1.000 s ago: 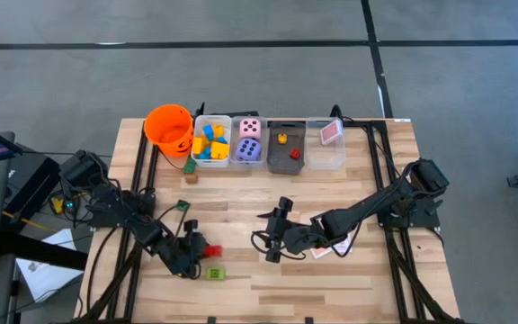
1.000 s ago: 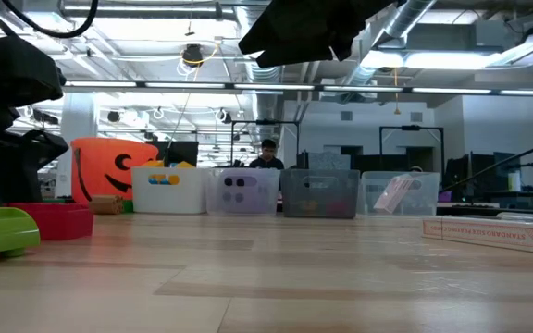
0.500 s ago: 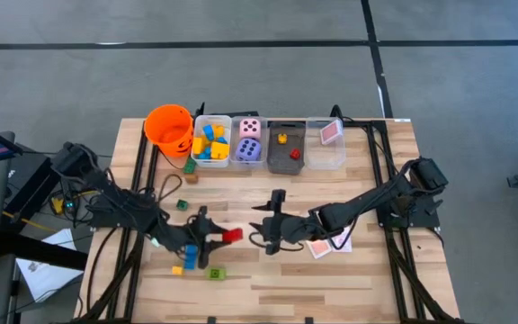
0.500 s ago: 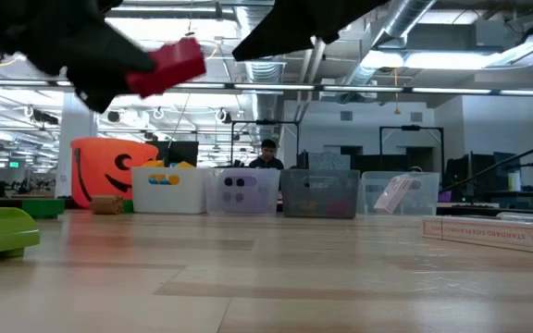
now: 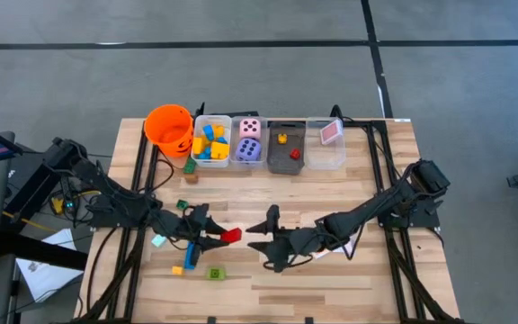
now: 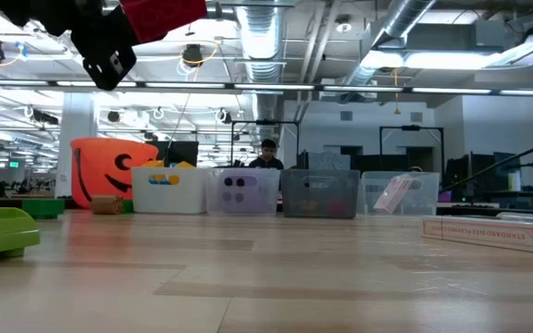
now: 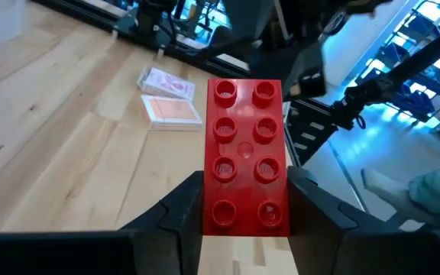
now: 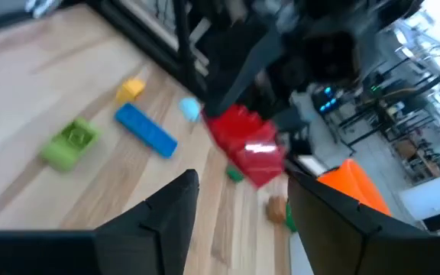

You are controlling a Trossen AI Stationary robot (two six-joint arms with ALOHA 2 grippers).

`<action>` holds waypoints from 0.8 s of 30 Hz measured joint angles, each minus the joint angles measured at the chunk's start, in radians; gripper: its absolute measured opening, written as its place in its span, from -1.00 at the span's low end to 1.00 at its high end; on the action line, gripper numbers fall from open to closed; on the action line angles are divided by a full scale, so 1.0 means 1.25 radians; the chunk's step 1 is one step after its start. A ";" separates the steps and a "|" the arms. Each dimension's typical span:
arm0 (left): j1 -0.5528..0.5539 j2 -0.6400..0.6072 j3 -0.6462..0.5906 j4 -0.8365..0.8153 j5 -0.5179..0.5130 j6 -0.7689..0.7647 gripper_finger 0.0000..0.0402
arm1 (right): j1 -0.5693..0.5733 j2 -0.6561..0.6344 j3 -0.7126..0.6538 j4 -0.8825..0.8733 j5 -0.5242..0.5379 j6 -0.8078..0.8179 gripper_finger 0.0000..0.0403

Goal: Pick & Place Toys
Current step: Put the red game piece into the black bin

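Currently, notes by item:

Left gripper: the left gripper (image 5: 216, 236) is raised above the table's front-left part, its fingers (image 7: 176, 218) clamped on the long sides of a red block (image 7: 247, 155); in the low view the block (image 6: 163, 16) hangs high, clear of the wood.

Red block: an eight-stud brick, studs toward the wrist camera, held off the table (image 5: 331, 274).

Right gripper: the right gripper (image 5: 271, 238) sits near the table's middle, just beside the red block, pointing toward the left gripper; its fingers (image 8: 173, 218) stand apart with nothing between them.

Loose toys: a blue block (image 5: 190, 256) and a small yellow block (image 5: 177, 269) lie on the wood below the left gripper; a green block (image 5: 215, 273) lies near the front edge; a small green piece (image 5: 183, 205) and a brownish piece (image 5: 190, 178) lie nearer the containers.

Cards: pink-white cards (image 7: 172, 98) lie on the table under the right arm.

Orange bucket: the orange bucket (image 5: 169, 127) stands at the back left; contents cannot be told.

Bin one: a clear bin (image 5: 198, 137) beside the bucket holds yellow and blue blocks.

Bin two: the next bin (image 5: 233, 141) holds a pink die (image 5: 251, 129) and a purple die (image 5: 248, 149).

Bin three: the grey bin (image 5: 287, 162) holds a small yellow piece and a small red piece.

Bin four: the last clear bin (image 5: 325, 159) holds one pink card (image 5: 331, 133).
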 joint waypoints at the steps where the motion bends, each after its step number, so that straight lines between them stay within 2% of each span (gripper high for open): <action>1: 0.000 0.005 0.000 0.004 0.000 -0.002 -0.33 | 0.002 0.000 0.000 0.013 -0.003 0.000 -0.01; 6: 0.002 0.019 0.000 0.010 0.000 -0.003 -0.33 | 0.003 0.000 0.000 0.030 -0.042 -0.003 0.04; 15: 0.018 0.022 0.000 0.042 -0.001 -0.020 -0.33 | 0.003 0.000 0.000 0.023 -0.077 -0.003 0.25; 24: 0.018 0.022 0.000 0.050 -0.001 -0.041 -0.33 | -0.012 0.000 0.000 0.030 -0.080 -0.003 0.27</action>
